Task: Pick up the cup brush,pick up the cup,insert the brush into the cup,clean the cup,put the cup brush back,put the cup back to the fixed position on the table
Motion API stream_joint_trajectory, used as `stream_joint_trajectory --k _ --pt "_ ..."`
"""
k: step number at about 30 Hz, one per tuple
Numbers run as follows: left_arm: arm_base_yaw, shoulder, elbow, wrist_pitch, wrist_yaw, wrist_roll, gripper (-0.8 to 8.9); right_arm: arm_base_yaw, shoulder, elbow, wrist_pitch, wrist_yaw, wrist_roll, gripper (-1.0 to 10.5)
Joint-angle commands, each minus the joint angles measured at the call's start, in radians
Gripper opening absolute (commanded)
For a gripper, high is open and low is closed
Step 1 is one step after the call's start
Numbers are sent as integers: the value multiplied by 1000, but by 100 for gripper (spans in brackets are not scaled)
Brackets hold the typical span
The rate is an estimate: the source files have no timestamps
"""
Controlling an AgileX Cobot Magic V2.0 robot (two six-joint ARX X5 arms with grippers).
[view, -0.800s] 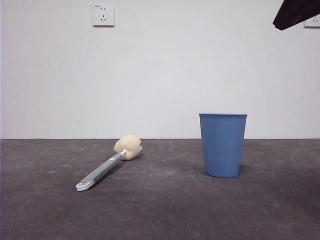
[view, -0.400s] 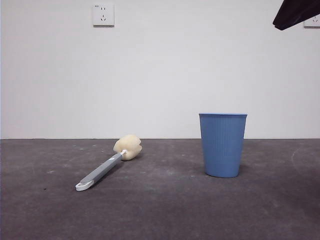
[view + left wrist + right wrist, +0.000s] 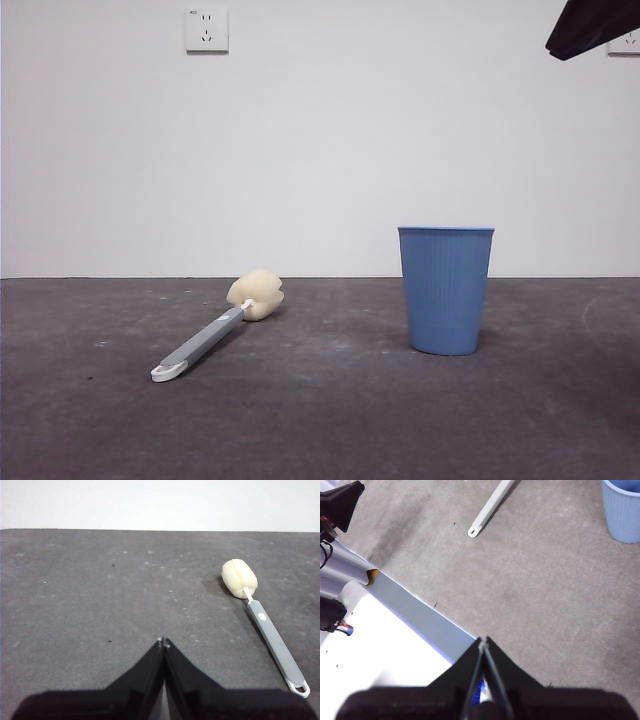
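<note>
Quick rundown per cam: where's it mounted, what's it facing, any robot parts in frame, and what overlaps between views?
Front: low, table height, facing the wall; grey-handled cream sponge cup brush, ribbed blue plastic cup; black arm tip top corner.
Left wrist: above the dark grey table, looking down at the brush; left gripper fingers shut.
Right wrist: high, looking down over the table edge; right gripper fingers shut, the other arm at a corner.
Shared: brush in all three; cup in front and right wrist.

One cup brush [image 3: 215, 332], one cup [image 3: 446, 290], one table [image 3: 330, 420], and two wall sockets [image 3: 207, 30].
</note>
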Motion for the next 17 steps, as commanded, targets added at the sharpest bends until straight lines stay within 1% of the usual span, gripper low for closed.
stream_joint_trajectory --k 1,3,4,6,7,9,12,17 --pt "4 -2 -13 3 -4 -6 -3 2 -2 2 5 3 5 2" --pt "4 -2 -13 3 -3 -6 -3 -2 -11 2 5 5 5 2" --pt "4 -2 -13 3 -4 -6 -3 -8 -19 2 8 8 -12 2" --pt "4 -2 -13 3 -4 -6 -3 -19 -39 2 23 39 -102 2" --pt "4 -2 -13 3 -4 -6 -3 -31 -51 1 39 62 -130 2" --pt "4 -2 -13 3 -3 -6 -3 -71 -81 -2 79 108 -159 2" --pt "4 -2 -13 3 -4 -6 -3 -171 -138 -31 180 112 -196 2" --pt "4 -2 -13 3 -4 -6 -4 -400 -267 -169 344 103 -197 2"
